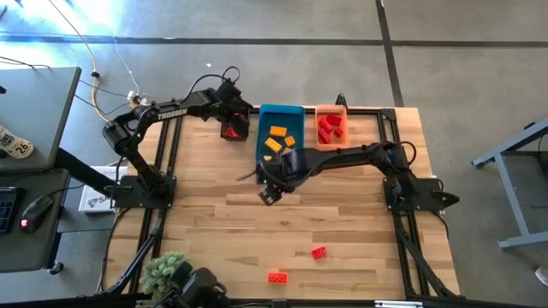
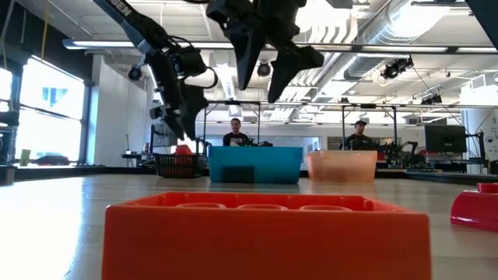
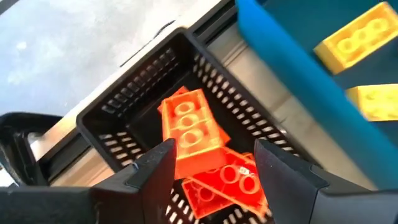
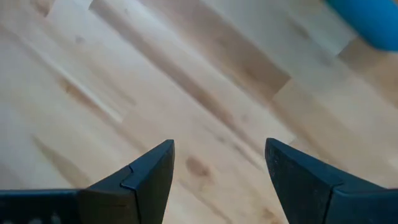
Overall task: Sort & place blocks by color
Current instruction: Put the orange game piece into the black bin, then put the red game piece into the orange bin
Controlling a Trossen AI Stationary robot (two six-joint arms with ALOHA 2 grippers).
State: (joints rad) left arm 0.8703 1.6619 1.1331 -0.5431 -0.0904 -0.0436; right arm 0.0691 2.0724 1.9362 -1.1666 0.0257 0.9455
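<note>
**Left Arm Over the Black Bin, Right Arm Free Above Mid-Table**

I have the left gripper (image 3: 214,165) hanging over the black slatted plastic bin (image 1: 234,130) at the far edge of the table (image 1: 214,222). Its jaws stand wide. An orange-red studded plastic brick (image 3: 189,130) lies between and below the fingers on top of other bricks in that bin; I judge it released there, not gripped, because the fingers stand clear of its sides.

The right gripper (image 4: 217,168) hangs above bare wood near mid-table, just in front of the blue rectangular plastic bin (image 1: 281,111). Its jaws are wide and empty, which suits an approach to the next brick.

Sorting state by bin:
- Blue bin: yellow-orange bricks (image 1: 278,141).
- Translucent orange bin (image 1: 331,109), beside the blue one: red bricks (image 1: 330,128).

Two loose red bricks are left near the front edge: one (image 1: 318,251) further in, one (image 1: 276,276) almost at the edge. I judge the task near its end.
</note>
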